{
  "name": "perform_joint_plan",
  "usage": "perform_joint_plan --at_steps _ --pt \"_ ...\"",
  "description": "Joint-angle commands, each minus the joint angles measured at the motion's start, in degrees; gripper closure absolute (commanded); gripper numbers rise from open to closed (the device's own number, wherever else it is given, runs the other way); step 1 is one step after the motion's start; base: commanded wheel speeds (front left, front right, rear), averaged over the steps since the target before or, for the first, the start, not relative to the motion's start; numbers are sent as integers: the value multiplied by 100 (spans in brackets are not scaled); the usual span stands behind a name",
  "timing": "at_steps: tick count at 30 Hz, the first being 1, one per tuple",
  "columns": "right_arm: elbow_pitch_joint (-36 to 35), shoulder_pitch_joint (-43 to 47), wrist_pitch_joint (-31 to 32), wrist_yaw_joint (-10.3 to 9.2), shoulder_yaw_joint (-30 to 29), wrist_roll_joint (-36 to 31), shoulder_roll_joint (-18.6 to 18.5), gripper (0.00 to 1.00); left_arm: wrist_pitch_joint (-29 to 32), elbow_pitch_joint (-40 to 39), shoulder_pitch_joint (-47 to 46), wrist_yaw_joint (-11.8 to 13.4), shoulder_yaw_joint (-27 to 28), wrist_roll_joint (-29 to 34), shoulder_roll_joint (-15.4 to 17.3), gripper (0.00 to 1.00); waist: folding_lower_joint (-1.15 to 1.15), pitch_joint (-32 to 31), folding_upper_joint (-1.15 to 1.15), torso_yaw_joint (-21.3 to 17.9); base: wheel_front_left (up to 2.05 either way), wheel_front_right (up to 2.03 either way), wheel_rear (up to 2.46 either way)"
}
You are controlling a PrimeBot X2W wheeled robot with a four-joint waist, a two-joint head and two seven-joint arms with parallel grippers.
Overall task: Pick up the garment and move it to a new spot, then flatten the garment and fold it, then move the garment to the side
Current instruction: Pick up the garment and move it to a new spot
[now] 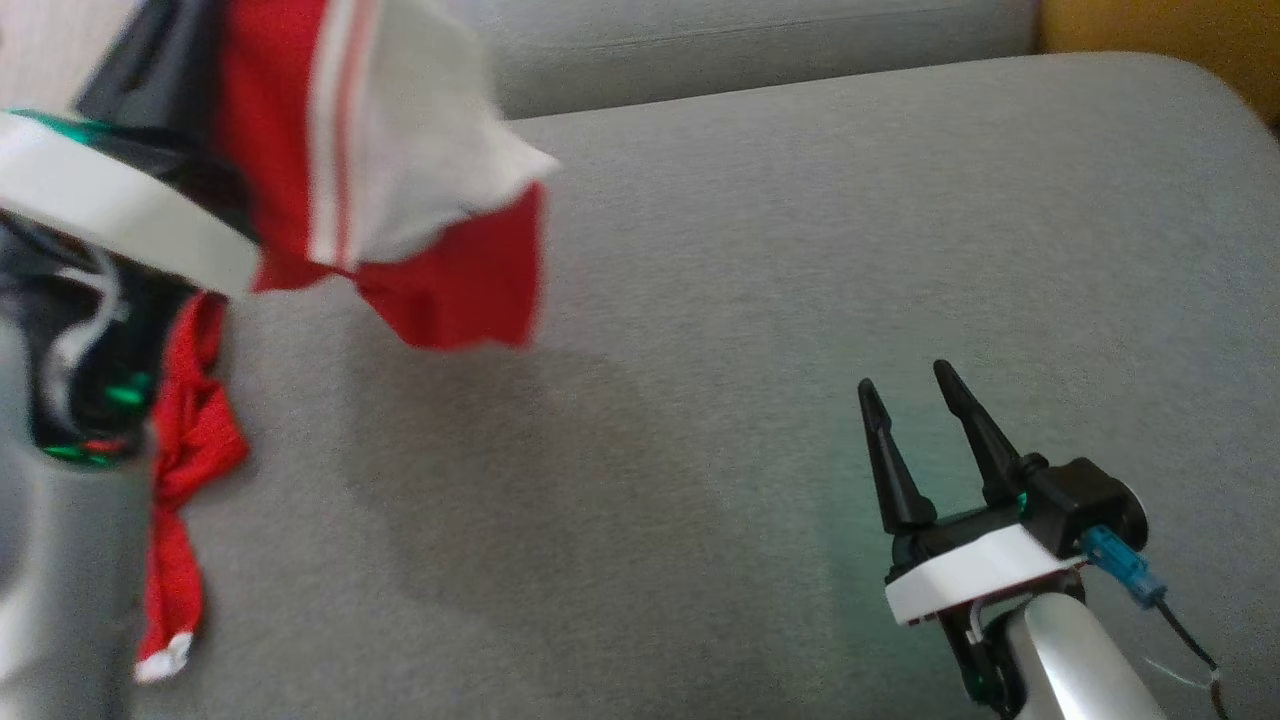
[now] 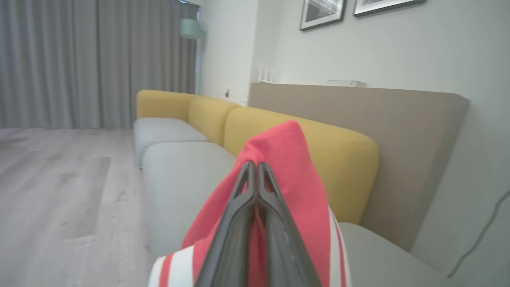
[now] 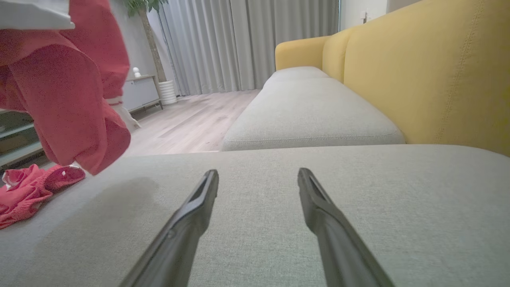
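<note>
The garment (image 1: 400, 190) is red with white panels and red stripes. It hangs in the air at the upper left of the head view, and one sleeve trails down onto the grey sofa seat (image 1: 760, 300). My left gripper (image 2: 257, 165) is shut on a red fold of the garment (image 2: 287, 159), seen close up in the left wrist view. My right gripper (image 1: 910, 390) stands open low over the seat at the lower right, with nothing between its fingers. In the right wrist view the garment (image 3: 75, 87) hangs at the upper left, its lower part bunched on the seat.
The grey seat cushion (image 3: 279, 207) stretches wide under both arms. Yellow backrests (image 3: 430, 71) run along its far side. More grey seats (image 2: 175, 175) continue beyond, with wooden floor (image 2: 51, 183) and grey curtains (image 3: 239, 40) past them.
</note>
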Motion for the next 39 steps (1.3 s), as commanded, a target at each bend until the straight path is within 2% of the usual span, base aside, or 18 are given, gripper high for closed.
perform_joint_plan --at_steps 1,7,12,15,18,21,25,26,27,28,29,33,36,39 --pt "-253 -127 -63 44 141 31 57 0 125 -445 -101 68 87 -120 55 100 1 -66 0 -342 0 0 0" --pt "-516 -218 -63 44 297 69 71 0 484 -999 238 152 -600 -409 -429 100 1 -11 0 -1185 0 0 0" --pt "-847 -311 -63 44 469 248 73 0 500 -582 428 218 -1044 -293 -688 100 1 154 0 -1974 0 0 0" --pt "-1043 -327 -63 44 554 346 74 0 384 9 384 197 -1271 25 -691 100 1 282 0 -2415 0 0 0" --pt "-1190 -300 -63 44 577 459 74 0 21 947 256 220 -1366 456 -670 100 1 372 0 -2750 0 0 0" --pt "-1314 -229 -63 44 480 512 74 0 -571 2055 0 213 -1524 1010 -638 100 1 523 0 -2814 0 0 0" --pt "-1416 -159 -63 44 406 546 75 0 -1617 3396 -127 260 -1516 1267 -808 100 1 605 0 -2830 0 0 0" --pt "-1425 -149 -63 44 390 553 75 0 -1904 3670 -121 303 -1496 1323 -842 83 1 614 0 -2828 0 0 0" --pt "-1429 -141 -63 44 378 559 75 0 -2139 3929 -102 336 -1477 1352 -876 61 1 616 0 -2823 0 0 0" --pt "-1421 -133 -63 44 379 556 75 0 -2354 4152 -82 360 -1466 1382 -896 25 1 605 0 -2815 0 0 0" --pt "-1402 -137 -63 44 405 547 75 0 -2546 4327 -62 370 -1474 1423 -904 0 1 588 0 -2803 0 0 0" --pt "-1344 -178 -63 44 482 463 75 0 -3190 4568 5 454 -1381 1436 -969 0 1 491 0 -2713 0 0 0" --pt "-1350 -187 -63 44 298 306 75 0 -3800 4471 69 519 -1335 1451 -1096 0 1 390 0 -2380 0 0 0" --pt "-1369 -159 -63 44 115 129 75 0 -4140 4203 257 595 -1300 1467 -1176 0 1 262 0 -1997 0 0 0"
